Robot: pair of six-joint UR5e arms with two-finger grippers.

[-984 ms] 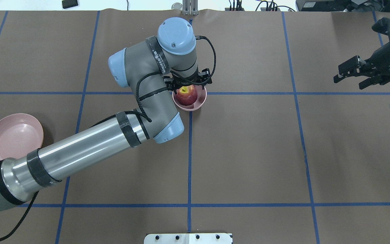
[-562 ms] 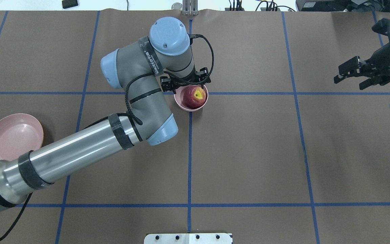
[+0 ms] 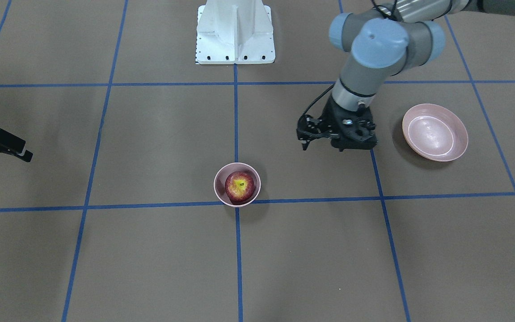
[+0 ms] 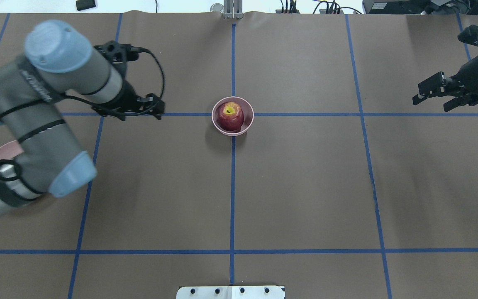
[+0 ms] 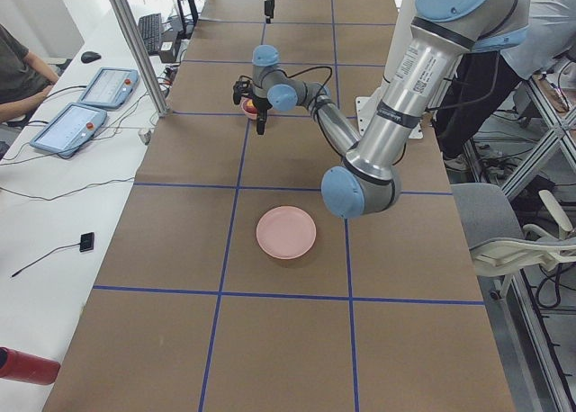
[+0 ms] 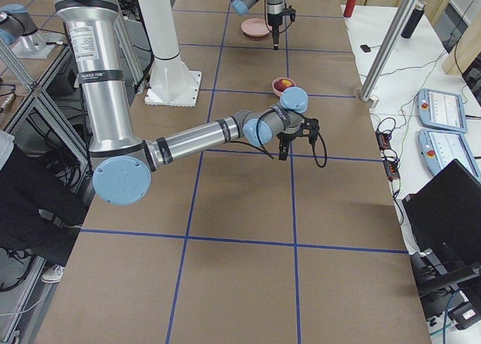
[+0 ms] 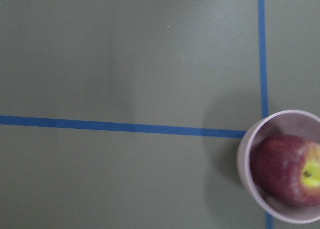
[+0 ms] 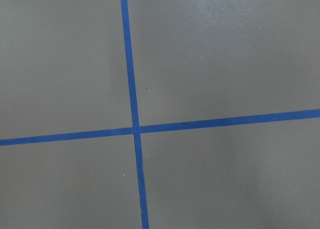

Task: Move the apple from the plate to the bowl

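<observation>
Dark red and glossy, the round apple (image 4: 230, 116) sits in the small deep pink bowl (image 4: 215, 123), yellow stem end up, mid-way across the matte brown surface (image 4: 305, 174). The shallow pink plate (image 3: 435, 132) is well apart. Left jaws hang spread and empty between them; right jaws are parted too, holding nothing.
</observation>
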